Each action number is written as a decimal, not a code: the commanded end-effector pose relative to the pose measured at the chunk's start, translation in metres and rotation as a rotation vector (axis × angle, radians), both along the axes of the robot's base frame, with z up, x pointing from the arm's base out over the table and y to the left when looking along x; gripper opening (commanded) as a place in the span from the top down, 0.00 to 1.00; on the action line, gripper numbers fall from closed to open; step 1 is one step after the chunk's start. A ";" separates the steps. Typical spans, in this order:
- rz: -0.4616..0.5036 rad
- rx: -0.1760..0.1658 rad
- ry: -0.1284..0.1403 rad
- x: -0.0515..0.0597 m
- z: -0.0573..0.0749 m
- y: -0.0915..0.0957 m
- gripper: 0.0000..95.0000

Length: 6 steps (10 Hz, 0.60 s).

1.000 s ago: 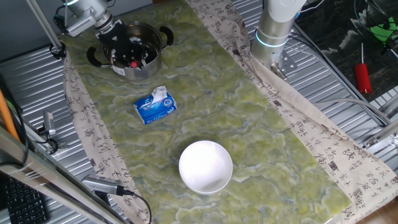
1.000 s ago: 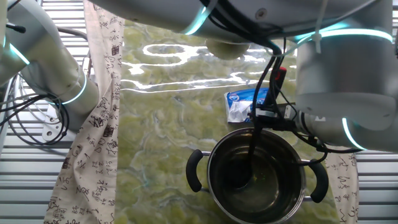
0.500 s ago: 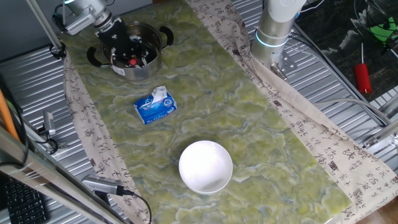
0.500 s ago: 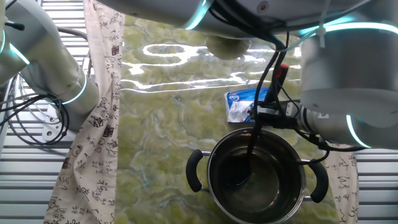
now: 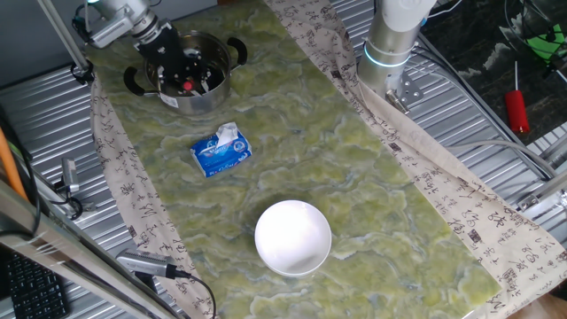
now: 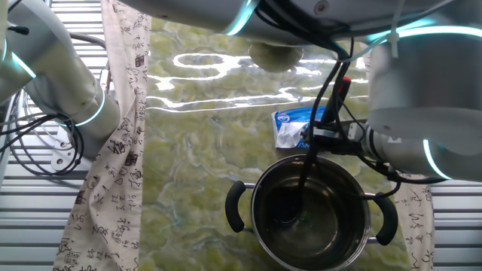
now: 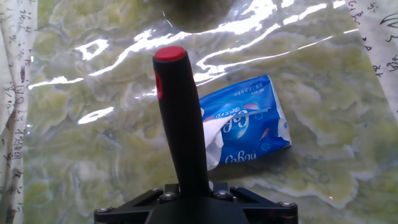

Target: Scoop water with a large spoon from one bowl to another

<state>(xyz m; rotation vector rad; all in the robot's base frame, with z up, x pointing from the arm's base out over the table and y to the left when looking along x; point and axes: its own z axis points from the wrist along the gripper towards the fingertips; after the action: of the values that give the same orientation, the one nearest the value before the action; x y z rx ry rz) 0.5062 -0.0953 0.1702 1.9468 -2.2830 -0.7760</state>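
Observation:
The steel pot (image 5: 197,90) with two black side handles stands at the far left of the green mat, and it also shows in the other fixed view (image 6: 339,239). My gripper (image 5: 168,55) hangs over the pot, shut on the black ladle's handle (image 6: 312,154). The ladle's scoop (image 6: 285,211) is down inside the pot. In the hand view the handle (image 7: 180,118) rises from the jaws to its red tip (image 7: 170,53). The white bowl (image 5: 293,237) sits at the near end of the mat, far from the gripper.
A blue tissue pack (image 5: 221,151) lies on the mat between pot and bowl; it also shows in the hand view (image 7: 245,127). The arm's base (image 5: 390,49) stands at the right edge. A red-handled screwdriver (image 5: 516,108) lies off the mat at far right.
The gripper and ladle have shifted slightly over the pot, with the scoop still inside it. Nothing else has moved.

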 end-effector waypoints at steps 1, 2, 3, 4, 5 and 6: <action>0.004 0.001 0.008 0.001 0.003 0.000 1.00; 0.005 0.000 0.013 0.000 0.005 -0.001 1.00; 0.006 -0.001 0.019 0.000 0.007 -0.002 1.00; 0.007 -0.002 0.024 0.000 0.009 -0.002 1.00; 0.007 -0.003 0.028 0.000 0.011 -0.002 1.00; 0.007 -0.004 0.031 -0.001 0.013 -0.002 1.00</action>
<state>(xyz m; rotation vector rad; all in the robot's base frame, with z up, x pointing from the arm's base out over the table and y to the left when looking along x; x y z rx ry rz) 0.5059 -0.0969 0.1837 1.9255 -2.2565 -0.7960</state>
